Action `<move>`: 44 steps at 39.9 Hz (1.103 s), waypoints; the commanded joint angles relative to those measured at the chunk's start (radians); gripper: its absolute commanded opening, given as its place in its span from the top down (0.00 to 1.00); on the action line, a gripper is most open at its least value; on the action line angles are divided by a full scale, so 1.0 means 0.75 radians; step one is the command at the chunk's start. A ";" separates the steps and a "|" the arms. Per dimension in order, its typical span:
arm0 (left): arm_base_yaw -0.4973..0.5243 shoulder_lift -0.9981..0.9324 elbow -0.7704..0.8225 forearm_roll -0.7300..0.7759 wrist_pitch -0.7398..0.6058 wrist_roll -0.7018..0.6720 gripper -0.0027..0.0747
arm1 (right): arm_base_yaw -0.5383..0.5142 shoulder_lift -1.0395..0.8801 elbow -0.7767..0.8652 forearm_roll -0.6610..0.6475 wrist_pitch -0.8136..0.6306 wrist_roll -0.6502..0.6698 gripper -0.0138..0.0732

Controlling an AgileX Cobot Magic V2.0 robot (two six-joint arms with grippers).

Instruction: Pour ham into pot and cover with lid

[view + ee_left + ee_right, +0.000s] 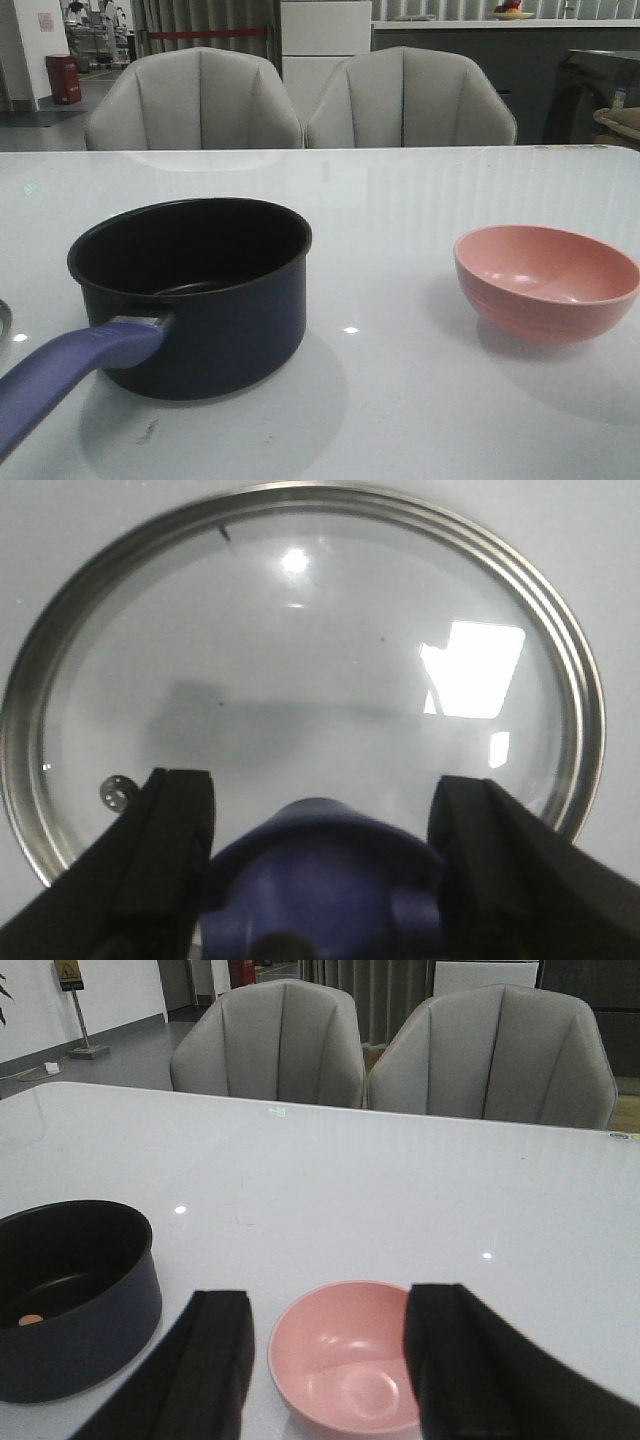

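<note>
The lid (300,660), glass with a steel rim, lies flat on the white table. Its blue knob (325,870) stands between the fingers of my left gripper (322,780), which is open around it. The dark navy pot (195,290) stands at the front left, its blue-purple handle (70,375) pointing toward me. Inside the pot (70,1290) one orange slice of ham (31,1318) shows on the black bottom. My right gripper (330,1295) hangs open on the near side of the pink bowl (350,1355), which is empty. Neither gripper shows in the front view.
The pink bowl (545,280) sits at the right of the white table (380,210), well apart from the pot. Two grey chairs (195,100) stand behind the far edge. A sliver of metal rim (3,322) shows at the left edge of the front view.
</note>
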 commanded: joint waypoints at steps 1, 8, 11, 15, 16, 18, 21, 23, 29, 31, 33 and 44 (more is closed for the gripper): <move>-0.007 -0.104 -0.048 -0.008 0.053 -0.003 0.81 | 0.004 0.008 -0.035 0.012 -0.114 -0.013 0.32; -0.007 -0.148 -0.138 -0.004 0.126 -0.003 0.81 | 0.008 0.008 -0.035 0.012 -0.113 -0.013 0.32; -0.007 -0.150 -0.196 -0.004 0.184 -0.003 0.81 | 0.008 0.008 -0.035 0.012 -0.113 -0.013 0.32; -0.009 -0.150 -0.274 -0.004 0.246 -0.003 0.81 | 0.008 0.008 -0.035 0.012 -0.113 -0.013 0.32; -0.009 -0.150 -0.297 -0.007 0.260 -0.003 0.81 | 0.008 0.008 -0.035 0.012 -0.113 -0.013 0.32; -0.020 -0.153 -0.337 -0.013 0.277 -0.003 0.81 | 0.008 0.008 -0.035 0.012 -0.113 -0.013 0.32; -0.056 -0.168 -0.387 -0.013 0.277 -0.003 0.81 | 0.008 0.008 -0.035 0.012 -0.113 -0.013 0.32; -0.089 -0.178 -0.413 -0.013 0.277 -0.003 0.81 | 0.008 0.008 -0.035 0.012 -0.113 -0.013 0.32; -0.227 -0.194 -0.480 -0.013 0.277 0.010 0.81 | 0.008 0.008 -0.035 0.012 -0.113 -0.013 0.32; -0.274 -0.196 -0.491 -0.013 0.277 0.010 0.81 | 0.008 0.008 -0.035 0.012 -0.113 -0.013 0.32; -0.336 -0.200 -0.491 -0.013 0.277 0.010 0.81 | 0.008 0.008 -0.035 0.012 -0.113 -0.013 0.32; -0.595 -0.195 -0.491 -0.008 0.274 0.010 0.81 | 0.008 0.008 -0.035 0.012 -0.113 -0.013 0.32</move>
